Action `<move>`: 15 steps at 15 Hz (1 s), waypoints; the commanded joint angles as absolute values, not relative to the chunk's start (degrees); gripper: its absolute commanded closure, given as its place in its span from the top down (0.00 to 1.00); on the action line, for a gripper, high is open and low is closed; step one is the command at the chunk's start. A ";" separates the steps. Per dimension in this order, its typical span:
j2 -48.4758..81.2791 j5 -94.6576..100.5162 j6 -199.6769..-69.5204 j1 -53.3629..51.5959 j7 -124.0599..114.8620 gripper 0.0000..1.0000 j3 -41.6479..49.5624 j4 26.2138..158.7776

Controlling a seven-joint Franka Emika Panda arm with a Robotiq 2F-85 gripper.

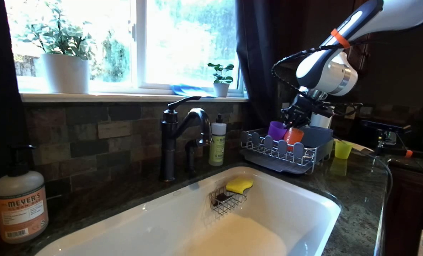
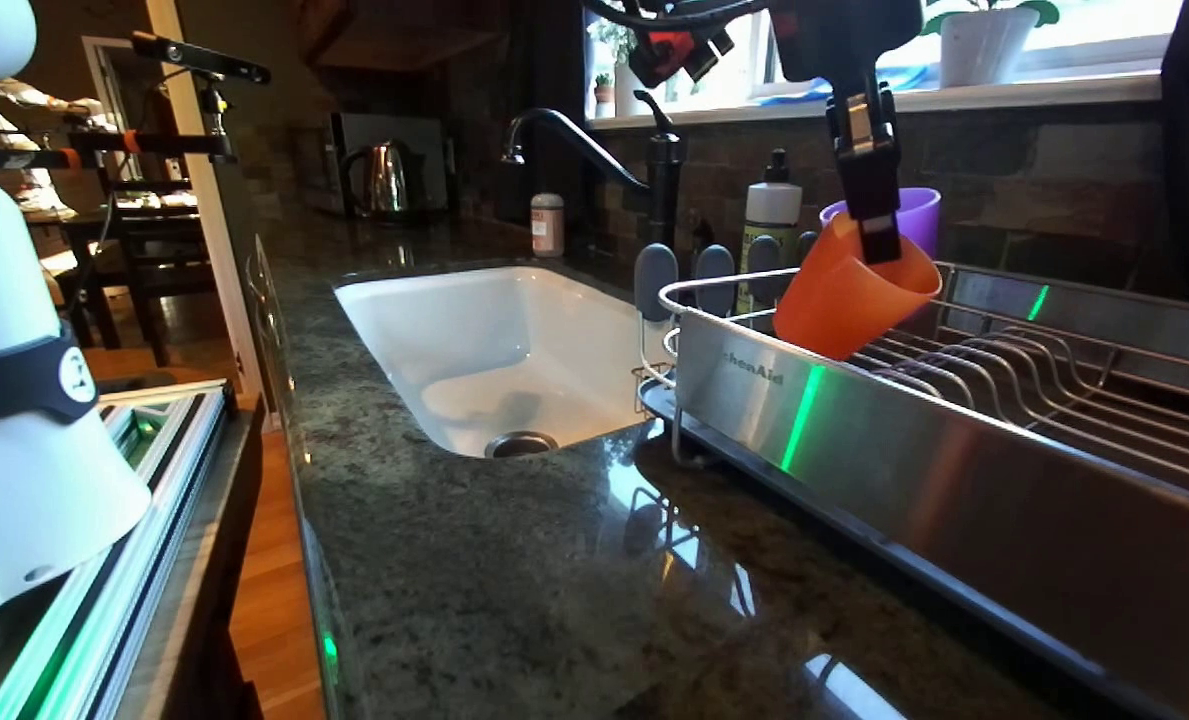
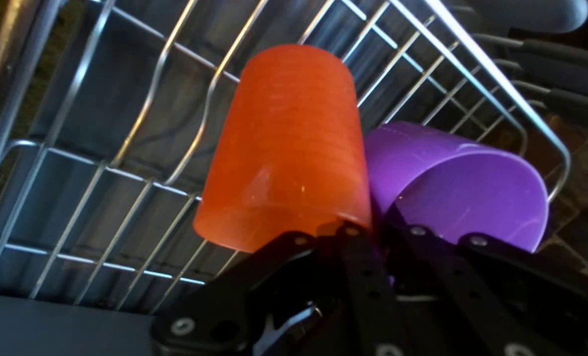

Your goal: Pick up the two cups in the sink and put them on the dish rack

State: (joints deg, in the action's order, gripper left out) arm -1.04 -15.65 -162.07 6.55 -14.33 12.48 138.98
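The orange cup (image 3: 284,143) and the purple cup (image 3: 412,148) are both within the rack (image 2: 954,480), toward the side facing the sink (image 1: 303,202). The orange cup is tilted; in an exterior view its base is hidden behind the rack's steel side, and whether it bears on the wires cannot be determined. The purple cup is just beside it, mouth visible in the wrist view. The gripper (image 3: 385,231) is positioned at the orange cup's rim, facing the purple cup, with its fingers close together; whether they clamp the wall cannot be told. A sponge (image 1: 239,185) lies on a wire caddy (image 1: 229,203) at the sink's wall. A lime cup (image 1: 343,149) stands upright on the counter (image 1: 360,199), near the rack. A pump bottle (image 1: 217,145) stands between the faucet (image 1: 168,149) and the rack.
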 commanded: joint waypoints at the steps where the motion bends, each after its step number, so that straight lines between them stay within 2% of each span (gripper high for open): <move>1: 2.45 -10.43 -160.15 8.33 -21.23 0.03 11.65 136.59; 3: 3.49 -8.58 -159.89 8.29 -23.65 0.03 11.91 136.20; 4: 3.31 -8.80 -159.18 8.13 -23.88 0.36 11.79 136.10; 5: 2.24 -8.24 -159.04 7.97 -24.69 0.36 11.62 136.56; 6: 0.73 -7.38 -159.14 7.85 -24.97 0.42 11.51 137.13; 9: -5.18 7.99 -159.34 7.36 -32.58 0.66 14.38 139.22; 12: -12.26 22.30 -156.86 14.60 -38.15 0.88 6.85 140.70; 13: -15.24 27.25 -155.65 12.13 -39.98 0.95 6.78 143.13; 14: -15.82 25.08 -156.12 12.09 -36.07 1.00 4.17 144.86; 15: -16.67 24.09 -156.15 11.12 -34.78 1.00 2.64 146.50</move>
